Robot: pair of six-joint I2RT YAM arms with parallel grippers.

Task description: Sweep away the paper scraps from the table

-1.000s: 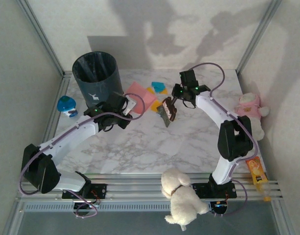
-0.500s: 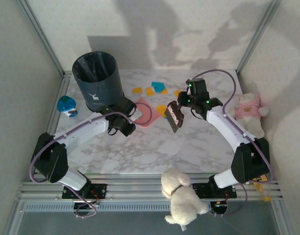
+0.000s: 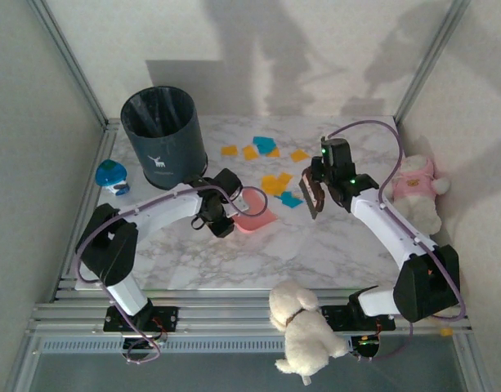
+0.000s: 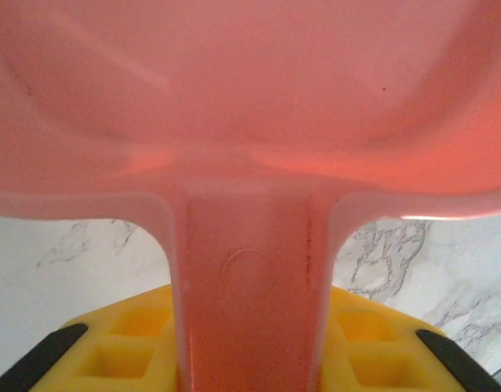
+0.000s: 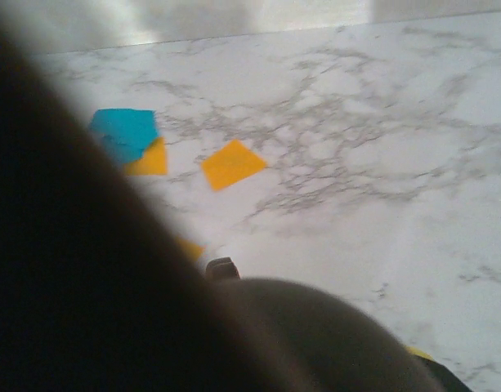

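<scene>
The paper scraps lie on the table (image 3: 332, 237) in two loose groups. Orange ones (image 3: 229, 150) and a teal one (image 3: 264, 144) are at the back; orange (image 3: 273, 184) and teal (image 3: 291, 198) pieces lie nearer the middle. My left gripper (image 3: 236, 209) is shut on the handle (image 4: 246, 286) of a pink dustpan (image 3: 257, 219), which lies just left of the middle scraps. Its yellow fingers (image 4: 119, 347) flank the handle. My right gripper (image 3: 325, 181) is shut on a dark brush (image 3: 315, 194), just right of those scraps. The brush (image 5: 87, 269) blocks much of the right wrist view, beyond it a teal scrap (image 5: 123, 131) and an orange scrap (image 5: 232, 163).
A dark bin (image 3: 164, 126) stands at the back left, with a small blue-green toy (image 3: 111, 177) beside it. A pink plush (image 3: 418, 184) sits at the right edge. A white plush dog (image 3: 303, 327) lies on the near rail between the arm bases.
The left arm has carried the dustpan from beside the bin toward the near middle. The right arm has swung the brush to the right, uncovering the middle scraps.
</scene>
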